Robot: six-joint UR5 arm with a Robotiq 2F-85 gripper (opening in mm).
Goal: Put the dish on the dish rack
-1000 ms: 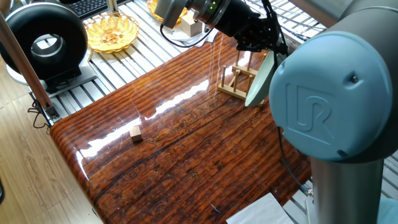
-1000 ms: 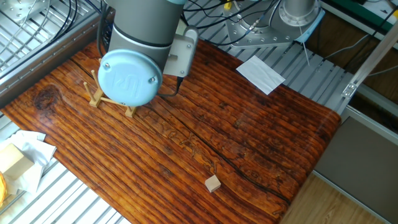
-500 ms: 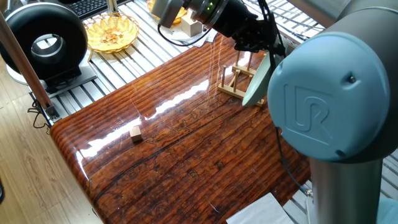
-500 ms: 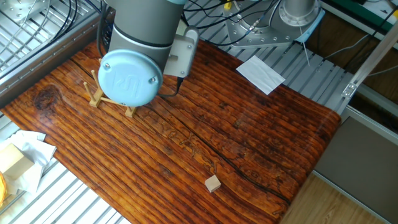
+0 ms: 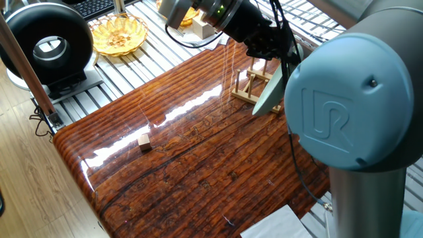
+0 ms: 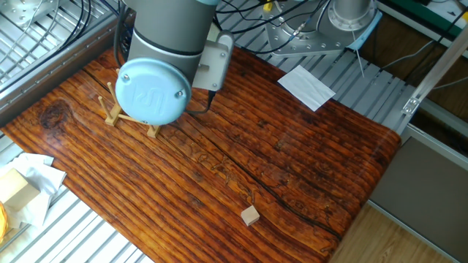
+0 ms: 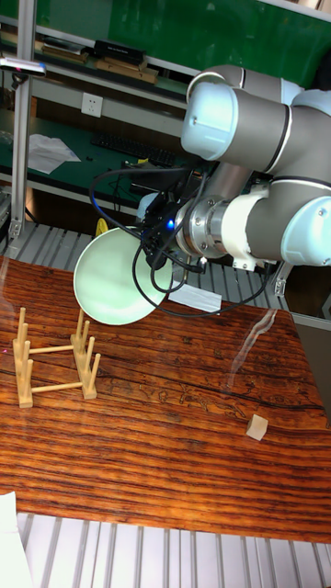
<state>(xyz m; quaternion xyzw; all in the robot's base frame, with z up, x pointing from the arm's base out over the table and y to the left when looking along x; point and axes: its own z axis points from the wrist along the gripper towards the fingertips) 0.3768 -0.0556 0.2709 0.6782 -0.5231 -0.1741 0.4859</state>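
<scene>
The dish [image 7: 112, 277] is held on edge, clear of the surface [image 7: 165, 432], gripped at its rim by the hand [image 7: 158, 241], whose fingers are closed on it. In the tall fixed view the dish hangs tilted, its hollow face turned toward the camera, above and just to the right of the dish rack [image 7: 57, 360]. In one fixed view only a sliver of the dish [image 5: 269, 92] is seen past the arm's large blue joint cap [image 5: 347, 106], its lower edge close by the pegs of the dish rack [image 5: 254, 82]. In the other fixed view the dish is hidden behind the arm, and only part of the rack, with some of its pegs, can be made out.

The carrying step is judged to be in hand: the dish has been brought near the rack but is not yet set between the pegs. Whether its lower edge is lined up with a slot cannot be told from these views.

For the next move, the dish would need to be shifted over the rack, turned more nearly upright, and lowered so that its rim drops between two rows of pegs before the grip is let go. The small wooden cube [image 7: 257, 425] lies well apart and is not in the way.
</scene>
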